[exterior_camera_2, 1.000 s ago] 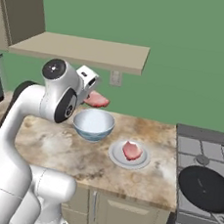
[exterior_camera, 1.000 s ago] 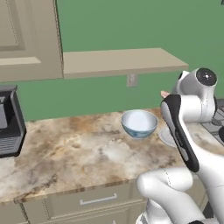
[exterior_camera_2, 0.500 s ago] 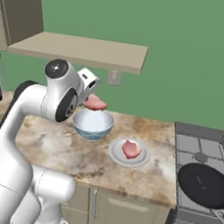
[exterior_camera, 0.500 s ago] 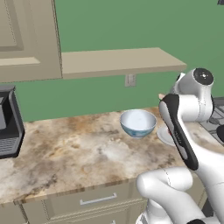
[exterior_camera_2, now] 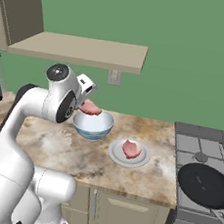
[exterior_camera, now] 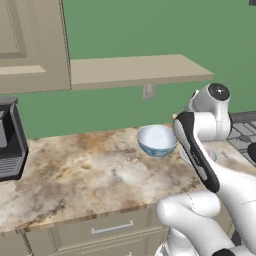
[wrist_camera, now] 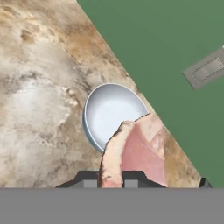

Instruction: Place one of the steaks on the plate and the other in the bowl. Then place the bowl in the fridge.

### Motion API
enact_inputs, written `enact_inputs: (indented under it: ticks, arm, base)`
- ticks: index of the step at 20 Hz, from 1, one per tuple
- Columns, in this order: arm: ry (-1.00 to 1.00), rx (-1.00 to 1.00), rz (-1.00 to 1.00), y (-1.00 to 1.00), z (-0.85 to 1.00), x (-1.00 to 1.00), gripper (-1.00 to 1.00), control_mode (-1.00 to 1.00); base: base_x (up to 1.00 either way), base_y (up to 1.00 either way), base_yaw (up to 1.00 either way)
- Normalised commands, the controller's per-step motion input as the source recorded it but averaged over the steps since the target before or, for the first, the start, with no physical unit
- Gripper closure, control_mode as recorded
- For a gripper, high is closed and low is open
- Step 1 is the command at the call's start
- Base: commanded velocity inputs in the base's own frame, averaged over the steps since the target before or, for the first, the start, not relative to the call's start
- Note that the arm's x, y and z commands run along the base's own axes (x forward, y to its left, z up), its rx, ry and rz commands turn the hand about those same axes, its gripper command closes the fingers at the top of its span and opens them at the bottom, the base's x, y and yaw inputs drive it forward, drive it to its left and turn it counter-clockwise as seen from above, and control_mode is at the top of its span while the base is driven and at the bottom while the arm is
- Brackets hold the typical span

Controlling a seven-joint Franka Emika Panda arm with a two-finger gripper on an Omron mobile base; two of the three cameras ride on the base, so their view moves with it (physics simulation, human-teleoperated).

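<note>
At the near edge, pale cabinet fronts with a drawer handle [exterior_camera: 112, 228] run under the speckled stone counter [exterior_camera: 75, 175], and to the right a black frying pan [exterior_camera_2: 205, 182] sits on the stove [exterior_camera_2: 202, 154]. On the counter just left of the stove stands the plate [exterior_camera_2: 117, 154], with one steak [exterior_camera_2: 131, 149] lying flat on it. Just beside the plate, to its left and slightly farther back, stands the bowl [exterior_camera_2: 93, 125], upright, white inside and blue-patterned outside, with nothing in it; from the left base view it sits mid-counter with the arm crossing in front of its right side. The gripper [wrist_camera: 111, 177] is clenched on the second steak [exterior_camera_2: 90, 108], the two dark tips pinching its near edge in the hand view, where the pink slab with its pale rim hangs over the bowl's rim and overlaps part of the white interior. In the right base view that steak is held in the air above the left part of the bowl, clear of it. At the far left of the counter stands a dark coffee machine [exterior_camera: 10, 140]. Beyond the counter rises the green wall with a small outlet plate [exterior_camera_2: 114, 77], a beige shelf [exterior_camera_2: 81, 50] above it, and a beige wall cabinet [exterior_camera: 30, 45] at upper left.
</note>
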Motion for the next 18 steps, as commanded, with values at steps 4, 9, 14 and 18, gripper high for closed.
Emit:
enact_inputs:
  ticks: [4,9,14,18]
  arm:
    - [0.16,0.07,0.00,0.10,-0.41,0.39,1.00,-1.00]
    - [0.14,0.07,0.00,0.07,-0.46,0.45,1.00,-1.00]
    - [0.11,0.06,0.00,0.01,-0.37,0.42,1.00,-1.00]
    - [0.05,0.03,0.00,0.10,-0.28,0.45,1.00,-1.00]
  base:
    - [0.00,0.00,0.00]
    - [0.00,0.00,0.00]
    - [0.00,0.00,0.00]
    - [0.00,0.00,0.00]
